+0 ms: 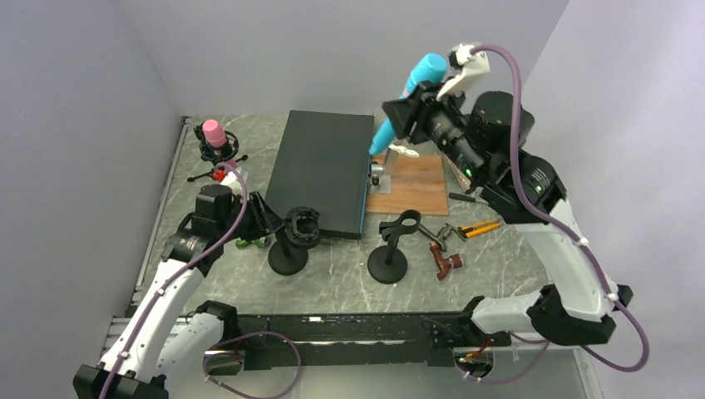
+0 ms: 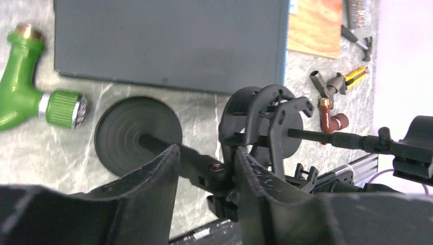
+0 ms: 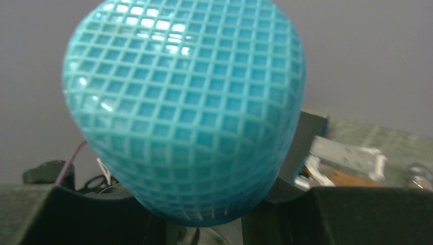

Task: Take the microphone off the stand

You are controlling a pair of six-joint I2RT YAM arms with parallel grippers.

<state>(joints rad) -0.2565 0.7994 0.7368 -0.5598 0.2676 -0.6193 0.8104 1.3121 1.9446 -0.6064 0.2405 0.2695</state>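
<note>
**Mic off the stand: carry it clear**

Right gripper pinches the blue microphone, raised high over the table, well apart from the stand. Left gripper is opening around the stand's post. Hold your squeeze firm and move slowly to open ground.

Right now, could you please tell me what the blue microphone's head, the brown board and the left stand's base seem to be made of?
Microphone head: glossy turquoise grid mesh with light glints; plastic or painted metal, cannot tell which.
Board: wood, matte, streaky brown grain.
Stand base: matte black disc with concentric rings; cast metal or plastic.
</note>
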